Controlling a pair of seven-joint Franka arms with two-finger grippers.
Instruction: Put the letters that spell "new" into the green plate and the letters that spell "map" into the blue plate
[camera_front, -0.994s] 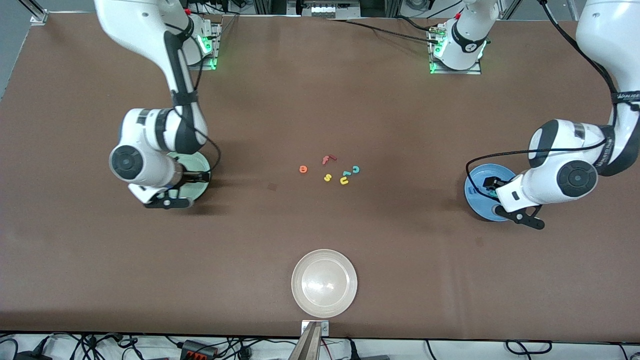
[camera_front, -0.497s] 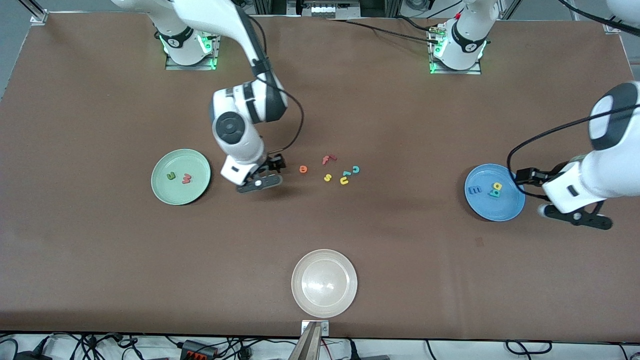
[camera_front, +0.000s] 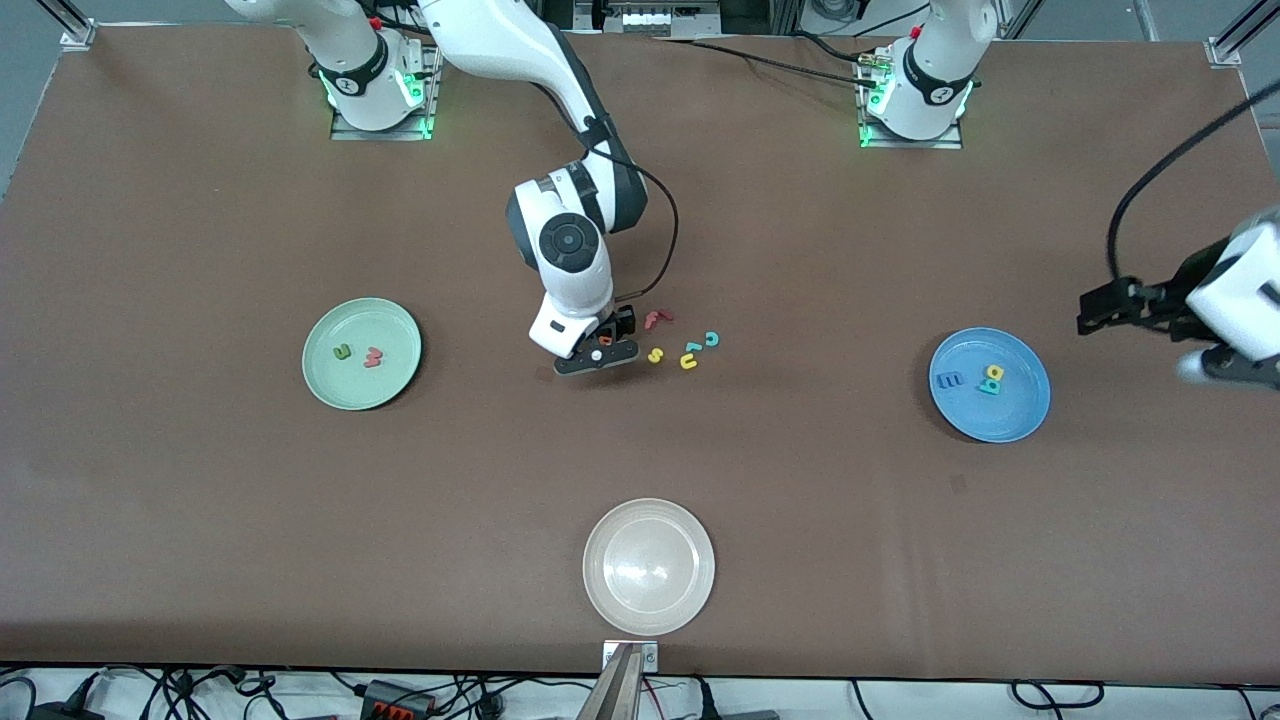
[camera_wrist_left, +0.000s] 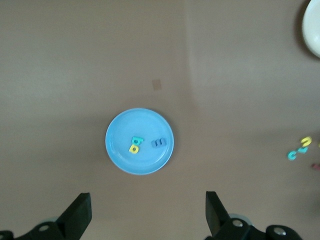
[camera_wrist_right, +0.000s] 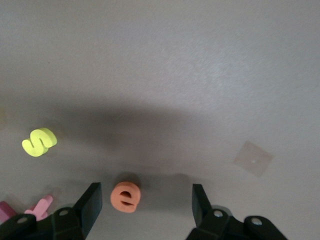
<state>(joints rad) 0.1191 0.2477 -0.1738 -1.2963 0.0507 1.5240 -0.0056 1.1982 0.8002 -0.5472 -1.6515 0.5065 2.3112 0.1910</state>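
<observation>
The orange e (camera_wrist_right: 125, 197) lies on the table between the fingers of my right gripper (camera_wrist_right: 146, 205), closer to one finger, with a gap on both sides; the gripper is open and low over it (camera_front: 597, 345). The green plate (camera_front: 350, 385) holds the green n (camera_front: 342, 351) and the pinkish-red w (camera_front: 373, 357). In the blue plate (camera_front: 985, 415) lie the blue m (camera_front: 949, 379), yellow a (camera_front: 995, 372) and teal p (camera_front: 988, 386). My left gripper (camera_front: 1100, 308) hangs open and empty high up, just off the blue plate (camera_wrist_left: 120, 150) toward the left arm's end of the table.
Beside the e lie a red f (camera_front: 656, 319), a yellow s (camera_front: 655, 354), a yellow u (camera_front: 688, 362) and a teal c (camera_front: 712, 339). A whitish-beige plate (camera_front: 592, 570) stands near the table's front edge. A small patch (camera_wrist_right: 253, 158) marks the cloth near the right gripper.
My right gripper has travelled from over the green plate to the orange e and come down around it. The left arm has risen and drawn away from the blue plate.
</observation>
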